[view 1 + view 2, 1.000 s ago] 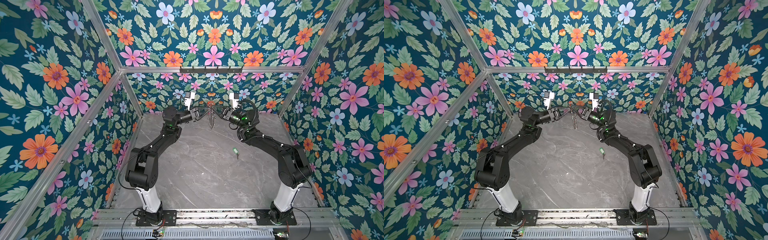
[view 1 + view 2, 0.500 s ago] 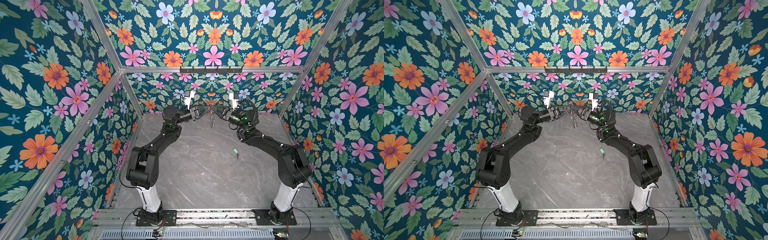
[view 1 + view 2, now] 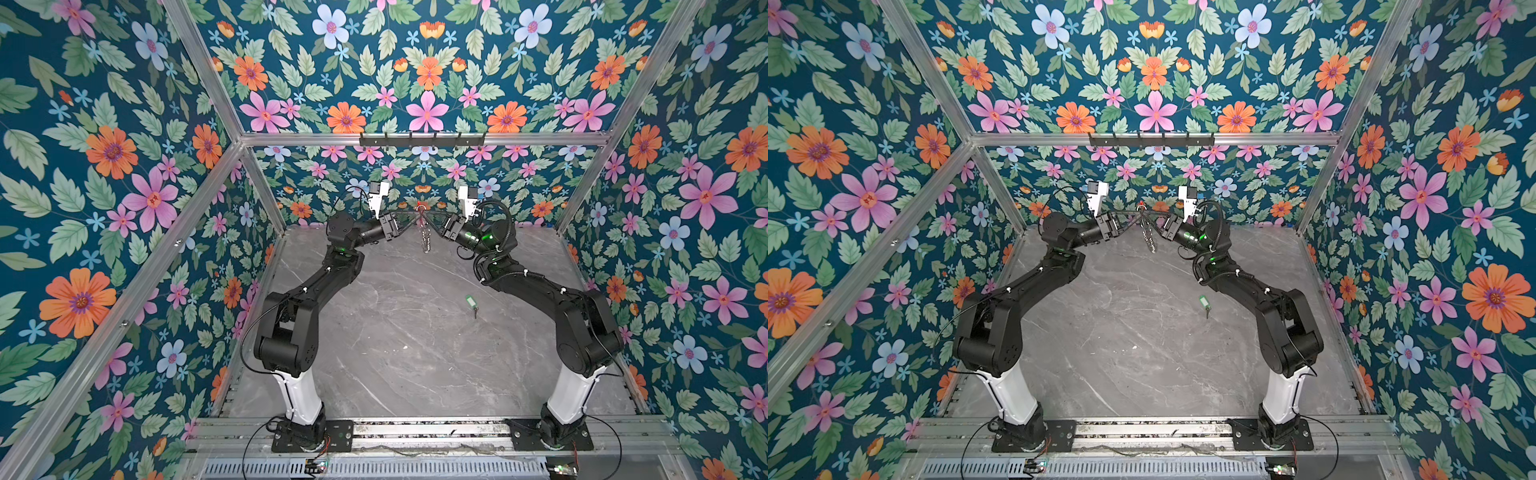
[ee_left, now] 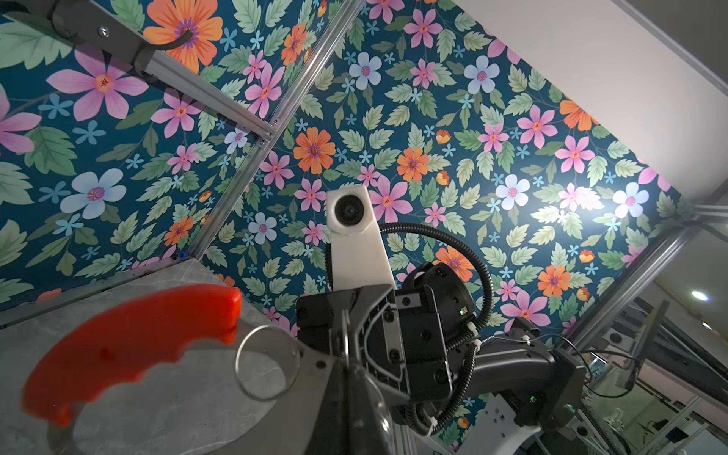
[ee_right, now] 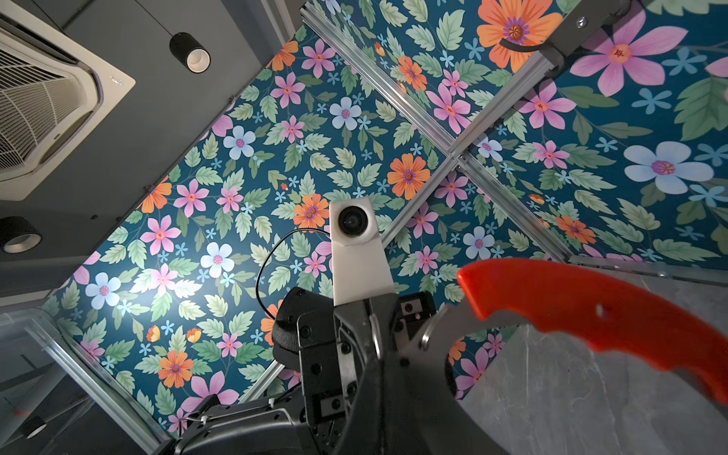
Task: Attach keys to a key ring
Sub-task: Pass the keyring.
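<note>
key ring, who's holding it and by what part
The key ring is held by both: left gripper and right gripper each pinch its grey metal hoop, either side of the red arc.

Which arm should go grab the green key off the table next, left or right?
Right, probably: the key lies on the table beside the right arm, while the left gripper, shut on the key ring, could hold it.

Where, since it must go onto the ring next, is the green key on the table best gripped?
Grip the key by its light green head, from straight above, jaws closing across its width. It lies flat on the table, and its thin dark blade offers little to pinch. The right gripper, shut on the key ring, is nearer.
</note>
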`<state>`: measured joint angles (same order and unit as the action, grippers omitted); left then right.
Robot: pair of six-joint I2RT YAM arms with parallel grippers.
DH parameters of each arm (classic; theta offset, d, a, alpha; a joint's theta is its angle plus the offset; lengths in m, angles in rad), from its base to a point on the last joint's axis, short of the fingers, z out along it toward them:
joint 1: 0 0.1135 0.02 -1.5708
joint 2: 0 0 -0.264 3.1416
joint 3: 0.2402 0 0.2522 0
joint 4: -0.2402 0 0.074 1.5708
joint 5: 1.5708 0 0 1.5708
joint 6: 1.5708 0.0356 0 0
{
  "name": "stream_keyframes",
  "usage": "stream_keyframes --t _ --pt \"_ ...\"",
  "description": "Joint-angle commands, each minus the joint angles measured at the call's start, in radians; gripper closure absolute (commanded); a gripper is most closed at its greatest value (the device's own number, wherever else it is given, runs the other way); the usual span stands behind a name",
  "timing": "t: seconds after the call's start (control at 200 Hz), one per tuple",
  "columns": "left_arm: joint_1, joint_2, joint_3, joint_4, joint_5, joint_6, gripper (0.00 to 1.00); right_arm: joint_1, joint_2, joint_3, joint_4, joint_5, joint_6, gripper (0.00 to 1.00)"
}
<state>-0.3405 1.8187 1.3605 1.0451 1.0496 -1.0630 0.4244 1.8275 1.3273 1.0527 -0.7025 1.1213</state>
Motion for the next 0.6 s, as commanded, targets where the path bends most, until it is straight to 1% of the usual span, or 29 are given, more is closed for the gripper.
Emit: stream_keyframes --t 0.0,0.085,0.22,0.26,0.31,0.395,0.445,0.476,0.541,0.556,0.596 --pt "-0.008 -0.004 -0.002 0.013 0.011 0.024 1.0 0.01 -0.007 -0.009 0.044 -0.038 -0.003 1.0" --pt "-0.008 -0.029 -0.033 -0.001 -0.027 0.067 1.0 0.01 -0.013 -0.025 0.046 -0.033 -0.006 1.0" --pt "-0.01 -0.087 -0.084 -0.076 -0.087 0.161 1.0 0.008 -0.041 -0.054 0.02 -0.025 -0.029 1.0" --pt "-0.012 -0.099 -0.095 -0.095 -0.092 0.179 1.0 0.007 -0.052 -0.065 0.0 -0.022 -0.042 0.91" --pt "-0.018 -0.111 -0.114 -0.103 -0.09 0.19 1.0 0.005 -0.069 -0.084 -0.026 -0.019 -0.059 0.76" --pt "-0.031 -0.124 -0.152 -0.098 -0.097 0.201 1.0 0.002 -0.106 -0.125 -0.074 -0.007 -0.095 0.7" --pt "-0.038 -0.127 -0.173 -0.098 -0.104 0.208 1.0 -0.002 -0.129 -0.147 -0.096 -0.004 -0.113 0.61" --pt "-0.041 -0.127 -0.183 -0.098 -0.107 0.211 1.0 -0.006 -0.145 -0.164 -0.108 -0.002 -0.12 0.58" --pt "-0.045 -0.127 -0.193 -0.097 -0.105 0.21 1.0 -0.02 -0.16 -0.201 -0.121 0.007 -0.13 0.54" --pt "-0.047 -0.127 -0.196 -0.098 -0.105 0.211 1.0 -0.024 -0.195 -0.21 -0.121 0.008 -0.129 0.53" --pt "-0.048 -0.128 -0.198 -0.1 -0.103 0.211 1.0 -0.039 -0.215 -0.234 -0.125 0.007 -0.131 0.51"
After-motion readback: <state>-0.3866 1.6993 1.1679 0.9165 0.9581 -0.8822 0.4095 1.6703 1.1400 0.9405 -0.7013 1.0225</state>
